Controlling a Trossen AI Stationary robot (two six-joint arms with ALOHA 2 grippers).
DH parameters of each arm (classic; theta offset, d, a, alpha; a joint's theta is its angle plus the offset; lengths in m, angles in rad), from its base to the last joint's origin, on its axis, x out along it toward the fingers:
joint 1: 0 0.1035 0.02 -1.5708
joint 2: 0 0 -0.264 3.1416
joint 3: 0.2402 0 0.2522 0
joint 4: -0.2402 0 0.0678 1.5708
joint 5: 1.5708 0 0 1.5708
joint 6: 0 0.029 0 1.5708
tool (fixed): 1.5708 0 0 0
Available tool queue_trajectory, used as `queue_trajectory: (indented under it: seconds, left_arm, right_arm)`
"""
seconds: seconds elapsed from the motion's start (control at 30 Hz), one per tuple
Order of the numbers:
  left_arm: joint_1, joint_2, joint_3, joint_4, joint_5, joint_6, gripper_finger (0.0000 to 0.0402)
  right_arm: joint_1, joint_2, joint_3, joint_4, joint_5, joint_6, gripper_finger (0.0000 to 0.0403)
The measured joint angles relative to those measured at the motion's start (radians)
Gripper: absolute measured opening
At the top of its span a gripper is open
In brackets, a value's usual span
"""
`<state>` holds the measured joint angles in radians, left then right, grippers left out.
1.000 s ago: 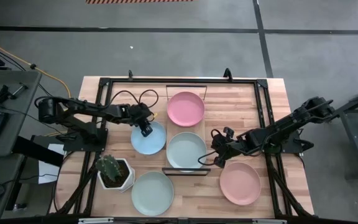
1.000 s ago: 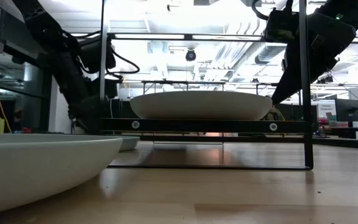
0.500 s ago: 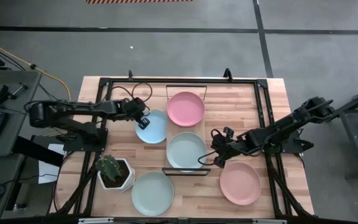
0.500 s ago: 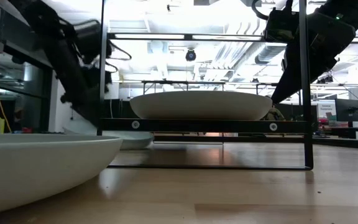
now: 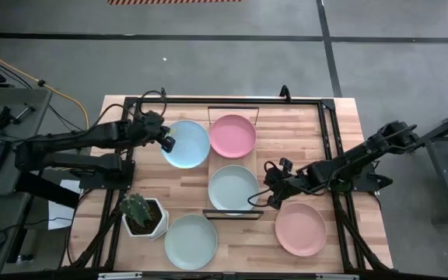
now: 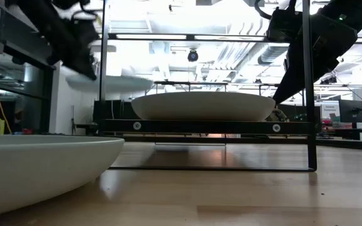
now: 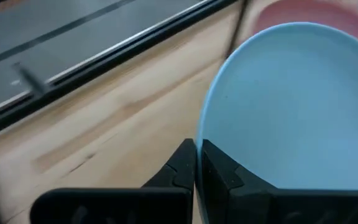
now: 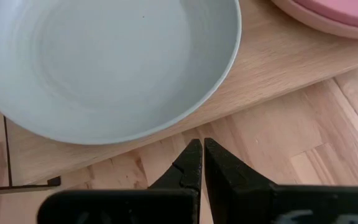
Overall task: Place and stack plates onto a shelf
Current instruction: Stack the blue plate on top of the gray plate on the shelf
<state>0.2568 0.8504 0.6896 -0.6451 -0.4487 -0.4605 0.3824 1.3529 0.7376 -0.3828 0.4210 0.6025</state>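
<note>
A light blue plate [image 5: 187, 144] hangs in the air left of the shelf [image 5: 250, 161], and my left gripper [image 5: 164, 142] is shut on it. In the low view the plate [image 6: 109, 83] floats well above the tabletop. On the shelf rest a pink plate [image 5: 232, 134] at the far end and a mint plate [image 5: 233, 188] at the near end. Another mint plate [image 5: 190, 241] and another pink plate [image 5: 301, 229] lie on the table. My right gripper [image 5: 263, 199] is shut and holds nothing, just right of the shelf's near end. My left gripper pinches the blue plate's left rim [image 7: 201, 138] between its two fingers [image 7: 221, 173]. They reach it slanting down from the table's left side. The plate is lifted clear of the table and sticks out from the fingers toward the shelf, close to level.
A white pot with a cactus [image 5: 141, 215] stands near the front left. A black frame [image 5: 127, 124] runs around the work area. Bare wood lies between the shelf and the right frame rail, behind my right arm [image 5: 341, 171].
My left gripper has taken hold of the blue plate's rim. It has risen and moved toward the table's far edge. The plate, which lay on the table left of the shelf, is now lifted clear and sits farther back, beside the pink plate.
</note>
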Motion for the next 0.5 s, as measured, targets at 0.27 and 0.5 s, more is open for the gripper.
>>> queue_trajectory:
  seconds: [0.27, 0.5]
  left_arm:
    - [-0.197, 0.072, 0.05, 0.136, 0.089, 0.005, 0.0001]
    - [-0.347, 0.269, 0.05, 0.367, 0.063, 0.033, 0.0001]
  right_arm:
    - [0.0, 0.0, 0.0, 0.0, 0.026, 0.0, 0.0]
    - [-0.011, 0.0, 0.0, -0.001, 0.081, -0.008, 0.0]
